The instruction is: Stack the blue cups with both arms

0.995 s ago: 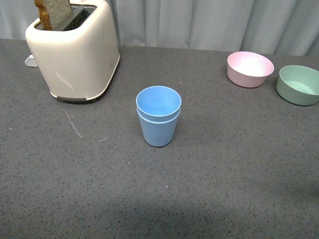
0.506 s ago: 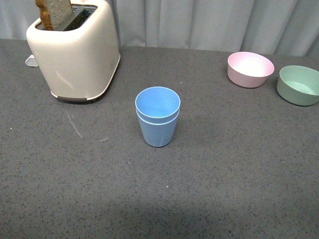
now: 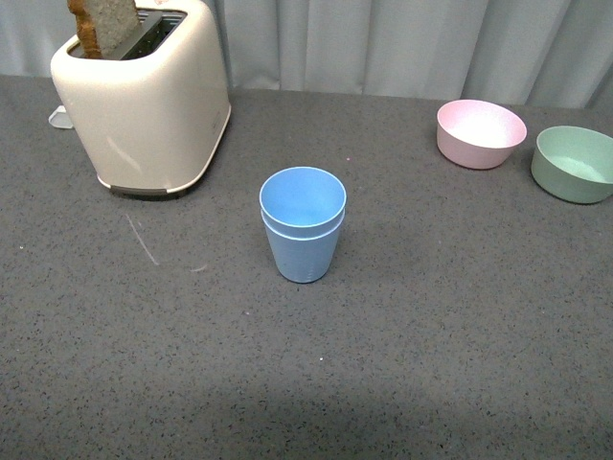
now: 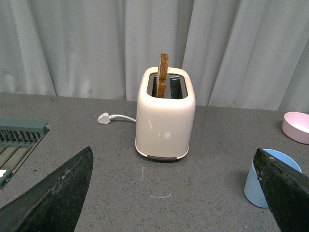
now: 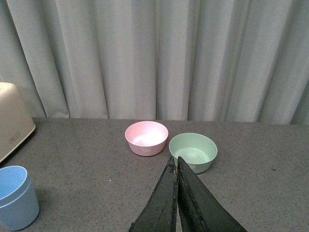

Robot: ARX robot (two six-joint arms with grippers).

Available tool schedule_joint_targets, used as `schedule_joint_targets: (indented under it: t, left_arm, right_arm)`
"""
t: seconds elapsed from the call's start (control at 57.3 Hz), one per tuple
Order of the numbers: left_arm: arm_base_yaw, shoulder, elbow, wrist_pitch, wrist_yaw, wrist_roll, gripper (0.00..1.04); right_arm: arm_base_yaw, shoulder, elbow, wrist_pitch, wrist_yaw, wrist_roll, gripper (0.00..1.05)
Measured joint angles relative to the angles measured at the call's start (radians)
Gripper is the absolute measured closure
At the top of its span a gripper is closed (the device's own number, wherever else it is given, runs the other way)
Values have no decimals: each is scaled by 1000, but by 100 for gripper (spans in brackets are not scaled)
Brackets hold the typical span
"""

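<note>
the two light blue matte plastic tumblers (image 3: 304,225) sat nested, left gripper (image 4: 174,193) spread wide and empty, right gripper (image 5: 177,193) pinched closed, empty. only risk i saw: an arm swinging by and tipping the stack.

Front view looks down on table — wrist views low, level; all share blue cups (image 3: 303,225).

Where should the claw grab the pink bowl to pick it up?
Probably by the rim, from above. The pink bowl sits upright and open and is wide, so one finger inside and one outside the wall should pinch it, on the side away from the green bowl.
</note>
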Motion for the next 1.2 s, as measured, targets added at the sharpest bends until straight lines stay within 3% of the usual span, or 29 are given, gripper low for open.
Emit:
schedule_joint_targets:
  t: [0.454,0.559,0.751,1.204]
  left_arm:
    - [0,0,0,0,0,0,7]
    - [0,0,0,0,0,0,7]
    - [0,0,0,0,1,0,7]
    - [0,0,0,0,0,0,7]
  right_arm:
    - [0,-165,0,-164,-1,0,104]
    - [0,-291,1,-324,-3,0,104]
    - [0,-330,1,-335,-3,0,104]
    - [0,-331,1,-335,-3,-2,29]
